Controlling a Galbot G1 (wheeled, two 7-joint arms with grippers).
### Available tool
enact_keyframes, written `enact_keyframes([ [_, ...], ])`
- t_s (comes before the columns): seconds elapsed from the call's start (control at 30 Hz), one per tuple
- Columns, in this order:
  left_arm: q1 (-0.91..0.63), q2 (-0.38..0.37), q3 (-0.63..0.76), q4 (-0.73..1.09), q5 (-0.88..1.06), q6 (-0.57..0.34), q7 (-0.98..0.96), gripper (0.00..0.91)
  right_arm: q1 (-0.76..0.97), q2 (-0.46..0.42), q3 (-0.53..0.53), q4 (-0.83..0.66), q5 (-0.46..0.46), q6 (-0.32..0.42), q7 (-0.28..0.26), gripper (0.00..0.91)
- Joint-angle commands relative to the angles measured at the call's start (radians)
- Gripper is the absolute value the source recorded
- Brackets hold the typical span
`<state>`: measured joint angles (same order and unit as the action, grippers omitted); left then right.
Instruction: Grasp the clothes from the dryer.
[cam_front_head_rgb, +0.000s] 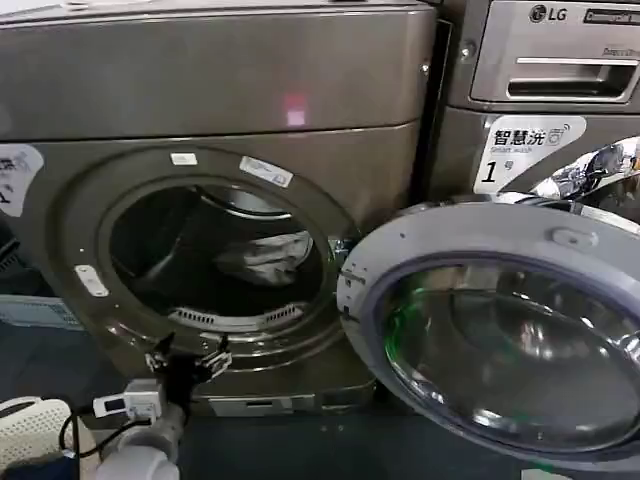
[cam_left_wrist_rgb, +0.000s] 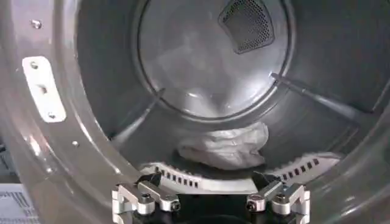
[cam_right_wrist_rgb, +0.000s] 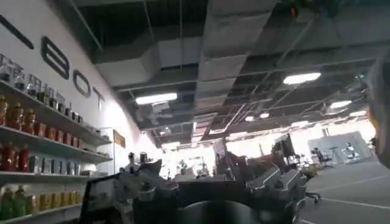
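The dryer (cam_front_head_rgb: 220, 90) stands at the left with its round porthole open. The clothes (cam_front_head_rgb: 265, 260), a small crumpled white bundle, lie on the drum floor toward the right of the opening. In the left wrist view the clothes (cam_left_wrist_rgb: 222, 146) rest just beyond the perforated lip. My left gripper (cam_front_head_rgb: 188, 355) is open at the lower rim of the porthole, just outside the drum. In its wrist view the left gripper (cam_left_wrist_rgb: 207, 181) has its fingers spread wide, holding nothing, short of the bundle. My right gripper (cam_right_wrist_rgb: 210, 182) is open and points away at the room and ceiling.
The dryer's round glass door (cam_front_head_rgb: 420, 240) hangs open to the right, filling the lower right. A second machine with an LG logo and drawer (cam_front_head_rgb: 545, 60) stands behind it. A white perforated object (cam_front_head_rgb: 30, 430) sits at the lower left by my left arm.
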<state>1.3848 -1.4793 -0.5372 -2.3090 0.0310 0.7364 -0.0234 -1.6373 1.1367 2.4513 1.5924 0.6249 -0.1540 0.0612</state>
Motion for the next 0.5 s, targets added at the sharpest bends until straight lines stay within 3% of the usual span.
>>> enact_keyframes([
  [0.03, -0.001, 0.002, 0.002, 0.0, -0.003, 0.049, -0.003, 0.907, -0.001, -0.001, 0.0, 0.002, 0.0, -0.001, 0.001, 0.907],
  [0.5, -0.007, 0.003, 0.003, 0.011, -0.017, 0.049, -0.009, 0.907, 0.002, 0.0, -0.007, 0.006, -0.002, 0.0, 0.001, 0.907],
])
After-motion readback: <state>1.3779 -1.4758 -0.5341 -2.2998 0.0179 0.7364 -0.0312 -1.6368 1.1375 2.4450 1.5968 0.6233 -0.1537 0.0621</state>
